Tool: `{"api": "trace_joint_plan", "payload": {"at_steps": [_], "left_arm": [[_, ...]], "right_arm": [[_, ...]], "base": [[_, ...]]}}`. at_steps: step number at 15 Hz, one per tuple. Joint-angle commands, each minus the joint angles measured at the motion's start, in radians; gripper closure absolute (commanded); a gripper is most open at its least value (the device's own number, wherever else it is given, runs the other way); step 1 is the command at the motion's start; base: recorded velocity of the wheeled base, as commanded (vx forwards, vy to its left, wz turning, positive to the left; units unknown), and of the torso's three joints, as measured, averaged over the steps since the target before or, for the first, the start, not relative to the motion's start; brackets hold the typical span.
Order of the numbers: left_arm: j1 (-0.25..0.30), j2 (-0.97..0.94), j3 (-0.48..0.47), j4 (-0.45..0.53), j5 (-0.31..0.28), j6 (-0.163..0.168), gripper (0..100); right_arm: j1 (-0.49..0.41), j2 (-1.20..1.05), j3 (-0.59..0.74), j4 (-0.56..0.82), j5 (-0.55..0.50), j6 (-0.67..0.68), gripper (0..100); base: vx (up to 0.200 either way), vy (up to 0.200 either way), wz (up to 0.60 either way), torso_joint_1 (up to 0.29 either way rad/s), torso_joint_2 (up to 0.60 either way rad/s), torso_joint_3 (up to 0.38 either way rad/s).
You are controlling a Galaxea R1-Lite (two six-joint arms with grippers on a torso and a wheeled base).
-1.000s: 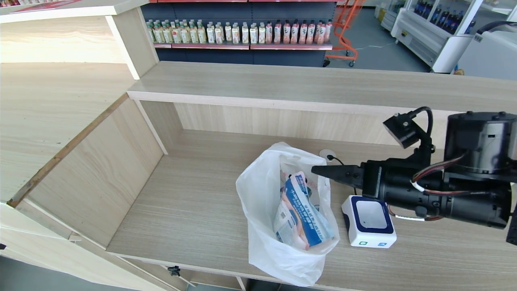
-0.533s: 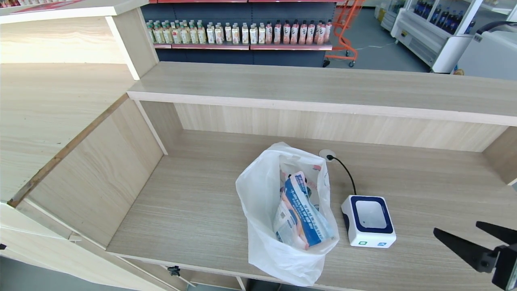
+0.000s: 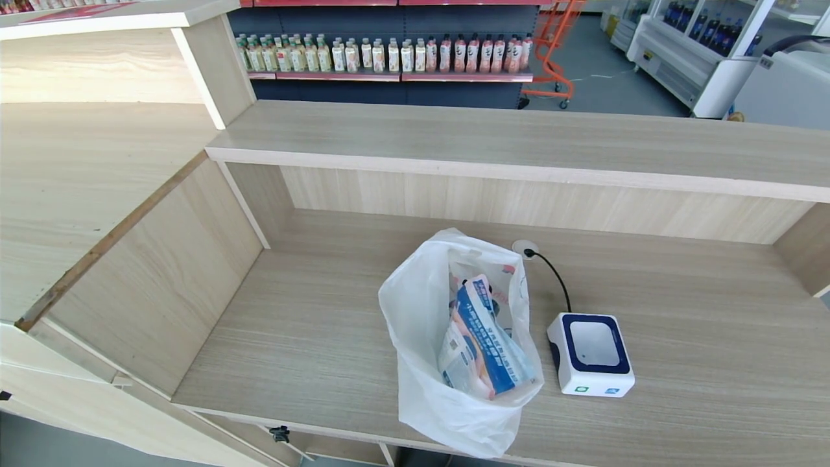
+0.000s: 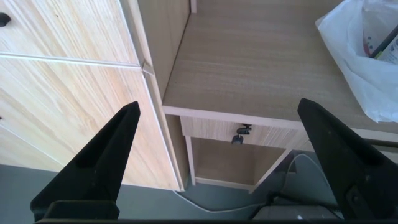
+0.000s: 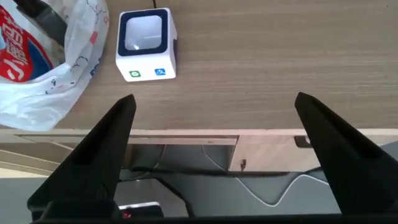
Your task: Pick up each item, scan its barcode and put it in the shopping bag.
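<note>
The right gripper (image 5: 214, 98) has pulled back; the shopping bag (image 3: 415, 305) now sits out ahead of its open, empty jaws. The left gripper (image 4: 219, 104) is open too. Packing looks done.

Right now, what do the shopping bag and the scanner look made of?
Shopping bag: thin translucent white plastic film, judging by its crinkled folds and soft sheen.
Barcode scanner: likely a hard, smooth white plastic shell, with a dark blue frame around a glassy window.
</note>
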Motion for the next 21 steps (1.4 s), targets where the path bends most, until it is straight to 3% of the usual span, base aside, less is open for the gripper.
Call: {"api": "trace_joint_plan", "payload": {"at_steps": [1,3,4,5,14,21], "left_arm": [[0.000,0.000,0.000,0.000,0.000,0.000,0],[0.000,0.000,0.000,0.000,0.000,0.000,0],[0.000,0.000,0.000,0.000,0.000,0.000,0],[0.000,0.000,0.000,0.000,0.000,0.000,0],[0.000,0.000,0.000,0.000,0.000,-0.002,0],[0.000,0.000,0.000,0.000,0.002,0.006,0]], "right_arm": [[-0.005,-0.087,0.007,0.000,0.001,0.035,0],[-0.005,-0.087,0.008,-0.005,-0.003,0.031,0],[-0.005,-0.087,0.008,-0.005,0.004,0.012,100],[-0.005,-0.087,0.008,-0.003,0.004,-0.032,100],[-0.005,-0.087,0.008,-0.003,0.001,-0.017,100],[-0.005,-0.087,0.008,-0.003,0.001,-0.017,100]], "base": [[0.000,0.000,0.00,0.000,0.00,0.000],[0.000,0.000,0.00,0.000,0.00,0.000],[0.000,0.000,0.00,0.000,0.00,0.000],[0.000,0.000,0.00,0.000,0.00,0.000],[0.000,0.000,0.00,0.000,0.00,0.000],[0.000,-0.200,0.00,0.007,0.00,0.002]]}}
